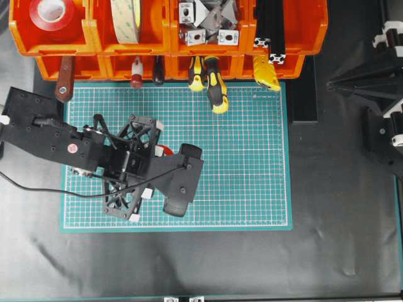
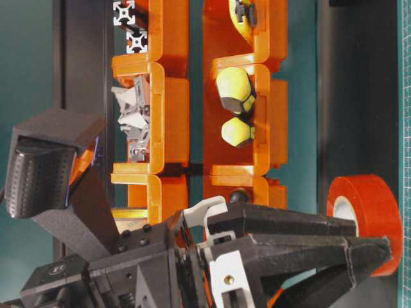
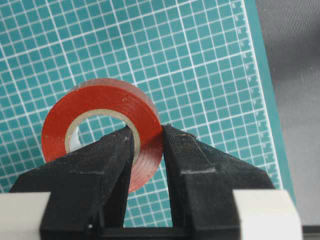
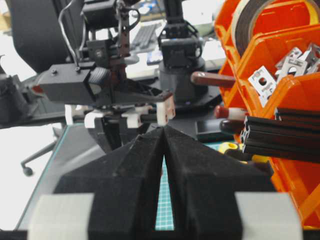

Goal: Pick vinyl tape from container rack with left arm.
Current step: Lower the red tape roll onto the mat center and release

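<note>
Left wrist view: matte black tool (image 3: 149,137) pinches glossy red vinyl tape (image 3: 102,131).

You have a green grid cutting mat (image 1: 239,157) lying on a dark, slightly wrinkled table cover (image 1: 340,214), while the right wrist view shows you a bright, washed-out room behind with a black office chair (image 4: 30,40) on casters and a keyboard (image 4: 145,32) on a desk.

Container rack (image 1: 167,44) stands behind the cutting mat (image 1: 252,163). Left gripper (image 1: 165,151) is over the mat's left half; vinyl tape (image 3: 102,135) sits between its fingers, held roughly flat.
</note>
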You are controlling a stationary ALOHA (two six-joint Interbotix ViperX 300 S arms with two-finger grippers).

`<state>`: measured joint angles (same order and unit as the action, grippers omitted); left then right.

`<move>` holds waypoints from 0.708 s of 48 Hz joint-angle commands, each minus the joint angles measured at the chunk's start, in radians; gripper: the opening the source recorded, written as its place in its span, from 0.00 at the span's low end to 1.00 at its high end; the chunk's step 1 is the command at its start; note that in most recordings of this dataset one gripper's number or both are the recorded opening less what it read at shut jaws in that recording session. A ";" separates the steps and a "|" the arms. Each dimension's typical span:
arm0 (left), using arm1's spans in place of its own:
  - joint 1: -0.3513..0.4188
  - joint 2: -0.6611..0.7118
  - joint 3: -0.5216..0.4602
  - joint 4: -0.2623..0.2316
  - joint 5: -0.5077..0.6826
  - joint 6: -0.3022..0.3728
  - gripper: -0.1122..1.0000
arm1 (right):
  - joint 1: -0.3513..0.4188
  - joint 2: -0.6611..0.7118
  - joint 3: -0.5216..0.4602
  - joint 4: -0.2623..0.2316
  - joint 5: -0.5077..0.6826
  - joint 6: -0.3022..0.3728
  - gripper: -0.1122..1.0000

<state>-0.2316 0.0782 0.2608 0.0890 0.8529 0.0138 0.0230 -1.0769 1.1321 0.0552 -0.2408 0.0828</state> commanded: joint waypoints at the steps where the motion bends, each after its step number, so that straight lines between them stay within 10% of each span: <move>1: 0.011 -0.018 -0.011 0.002 -0.017 0.000 0.27 | 0.005 0.006 -0.032 0.002 -0.006 0.000 0.11; 16: 0.023 -0.021 -0.014 0.002 -0.025 -0.002 0.90 | 0.011 0.006 -0.032 0.002 -0.006 0.000 0.11; 34: 0.015 -0.158 0.014 -0.003 -0.055 -0.054 0.89 | 0.011 0.005 -0.032 0.002 -0.003 0.000 0.11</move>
<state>-0.2117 0.0061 0.2761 0.0874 0.8161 -0.0291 0.0307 -1.0769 1.1321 0.0552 -0.2393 0.0828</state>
